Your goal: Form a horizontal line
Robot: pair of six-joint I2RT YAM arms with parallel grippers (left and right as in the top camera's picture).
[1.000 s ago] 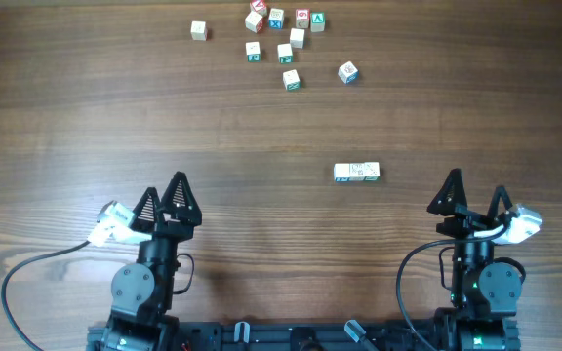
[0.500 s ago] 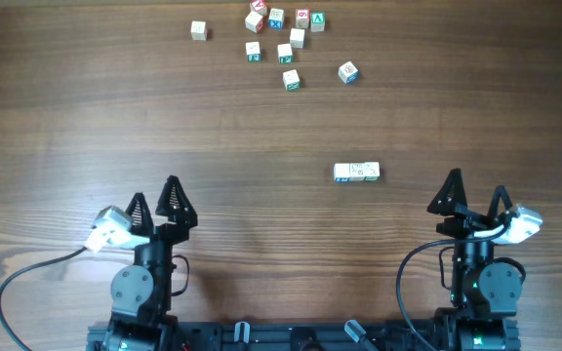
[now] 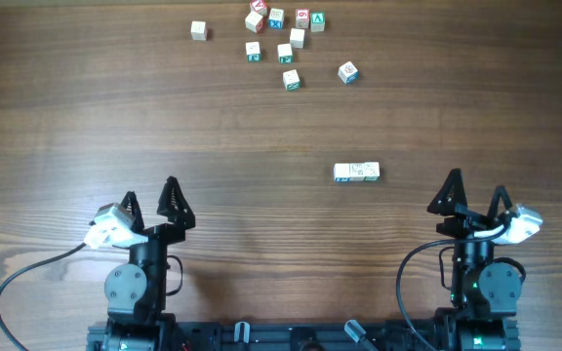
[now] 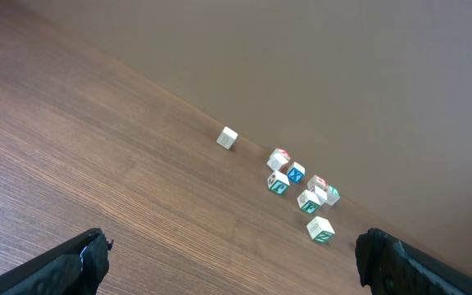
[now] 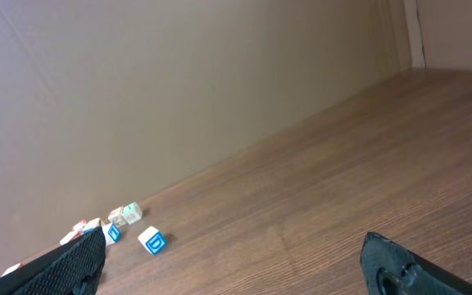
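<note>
The horizontal line [image 3: 357,172] lay right of centre on the table [image 3: 261,136], a short row of three cubes touching side to side and running left to right. It was well apart from the loose cubes [image 3: 283,39] scattered at the far edge. The left gripper [image 3: 149,195] and right gripper [image 3: 475,185] both sat at the near edge, jaws spread wide and holding nothing, each well clear of the row. That drawn-back, empty stance suggested the row needed no support or nudging; the cubes looked flush and aligned, so the task appeared complete. One pale cube [image 3: 198,30] stood alone left of the cluster, unused
</note>
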